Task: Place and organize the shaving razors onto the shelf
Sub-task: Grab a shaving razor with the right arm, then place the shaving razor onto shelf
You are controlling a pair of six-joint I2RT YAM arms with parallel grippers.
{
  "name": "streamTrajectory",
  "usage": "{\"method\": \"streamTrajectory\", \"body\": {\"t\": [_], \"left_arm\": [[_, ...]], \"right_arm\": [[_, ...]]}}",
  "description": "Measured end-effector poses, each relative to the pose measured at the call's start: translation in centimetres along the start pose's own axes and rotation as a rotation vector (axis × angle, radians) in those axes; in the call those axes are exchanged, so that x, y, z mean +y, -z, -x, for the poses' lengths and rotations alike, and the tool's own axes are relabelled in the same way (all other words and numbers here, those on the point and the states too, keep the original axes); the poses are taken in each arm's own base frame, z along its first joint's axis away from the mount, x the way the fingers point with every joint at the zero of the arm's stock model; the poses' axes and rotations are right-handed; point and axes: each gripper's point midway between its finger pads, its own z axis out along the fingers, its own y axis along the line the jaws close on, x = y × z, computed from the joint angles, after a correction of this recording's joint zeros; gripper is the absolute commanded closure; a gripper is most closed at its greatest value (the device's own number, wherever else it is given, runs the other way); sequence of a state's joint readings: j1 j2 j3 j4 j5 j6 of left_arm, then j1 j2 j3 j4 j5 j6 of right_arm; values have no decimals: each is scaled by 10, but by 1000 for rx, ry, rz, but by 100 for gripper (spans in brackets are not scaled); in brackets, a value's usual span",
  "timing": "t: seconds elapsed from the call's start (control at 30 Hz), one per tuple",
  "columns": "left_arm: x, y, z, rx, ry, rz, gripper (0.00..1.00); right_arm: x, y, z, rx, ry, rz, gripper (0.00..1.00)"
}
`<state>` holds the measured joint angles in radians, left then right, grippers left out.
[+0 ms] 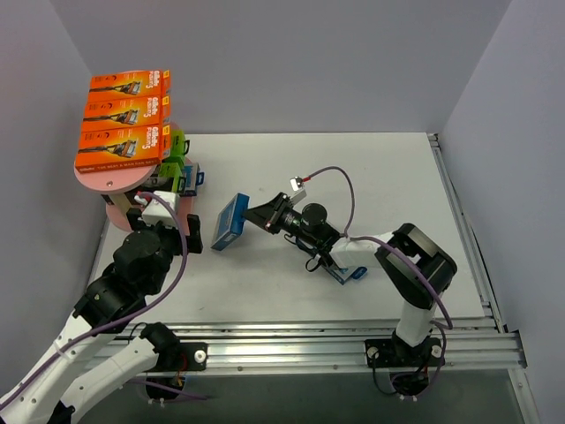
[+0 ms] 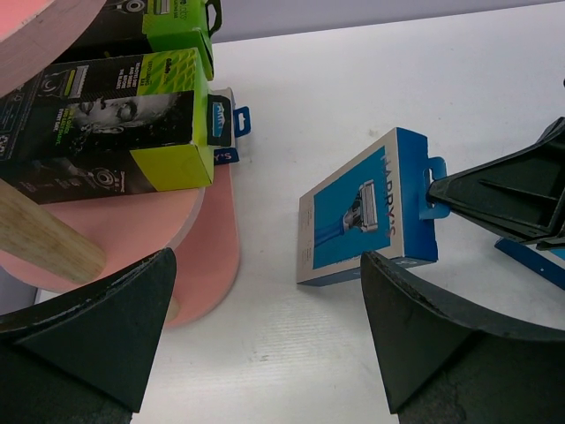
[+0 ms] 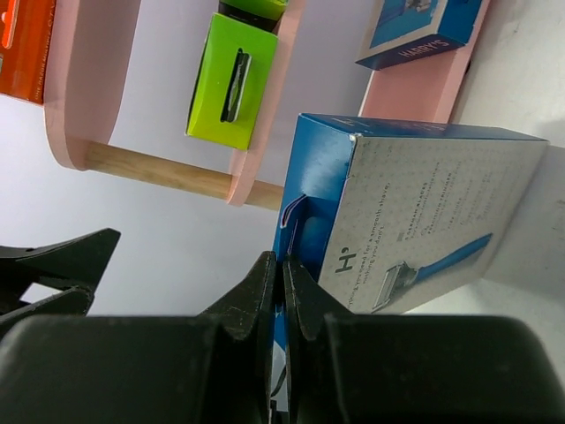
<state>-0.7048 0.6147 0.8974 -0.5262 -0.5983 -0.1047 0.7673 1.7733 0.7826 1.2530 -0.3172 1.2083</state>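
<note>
Blue-and-grey pack (image 2: 366, 208): tilted over the table (image 1: 353, 168), near the shelf (image 1: 106, 181), between both arms.
Right gripper (image 3: 281, 265): clenched on that pack's hang tab.
Orange packs (image 1: 124, 110): three, on the shelf's top board.
Black-and-lime packs (image 2: 115, 124): on a lower board.
Left gripper (image 2: 267, 256): spread wide, holding nothing, by the shelf's foot.

Flat white table (image 1: 371, 177), matte, with faint ribbing seen in the left wrist view. Plain pale grey walls (image 1: 300, 62) close it in on the far, left and right sides. Silver aluminium rails (image 1: 291, 340) along near edge. Another silver rail (image 1: 461, 212) down the right edge.
</note>
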Motion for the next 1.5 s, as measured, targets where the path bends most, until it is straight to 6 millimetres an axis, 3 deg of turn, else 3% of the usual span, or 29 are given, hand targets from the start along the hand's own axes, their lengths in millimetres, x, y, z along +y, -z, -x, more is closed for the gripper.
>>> {"method": "streamTrajectory", "body": {"t": [0.23,0.6,0.9,1.5], "left_arm": [[1,1,0,-3,3,0,5],[3,3,4,-21,23,3,5],[3,5,5,-27,27,-3,5],[5,7,8,-42,38,-4,5]], "right_arm": [[12,-15,0,7,-9,35,100],[7,-44,-12,37,-48,47,100],[25,-64,-18,51,-54,100,100],[22,-86,-35,93,-95,113,100]]}}
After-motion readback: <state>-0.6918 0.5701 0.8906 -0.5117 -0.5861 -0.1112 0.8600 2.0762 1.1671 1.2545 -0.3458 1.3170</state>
